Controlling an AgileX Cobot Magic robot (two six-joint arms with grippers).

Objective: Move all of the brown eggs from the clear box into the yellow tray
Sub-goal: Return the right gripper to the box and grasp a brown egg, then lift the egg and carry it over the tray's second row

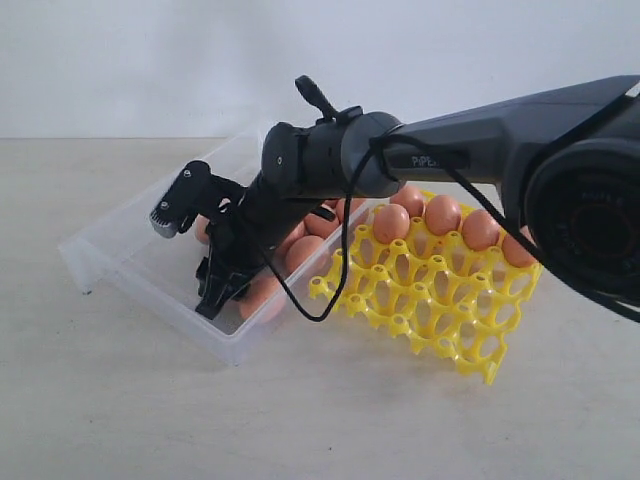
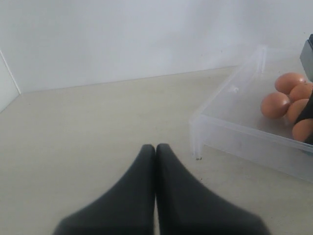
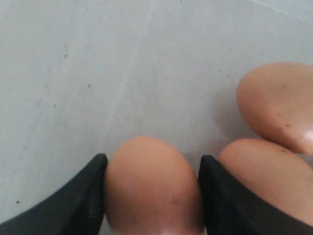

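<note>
Several brown eggs (image 1: 441,213) occupy the far row of the yellow tray (image 1: 430,310), which lies on the tabletop (image 1: 300,420) just beside the clear box (image 1: 120,262). More eggs of the same kind lie loose in the clear box, clustered at the end nearest the tray.

Right fingers (image 3: 73,205): carried by the dark arm that reaches across from the right into the box. They are set on either side of one egg (image 3: 151,191), each inner face against its shell. Two further eggs lie just beside it, the nearer one touching a finger's outer side.

Left fingers (image 2: 132,196): pressed together tip to tip, holding nothing, above bare tabletop near a corner of the clear box.
</note>
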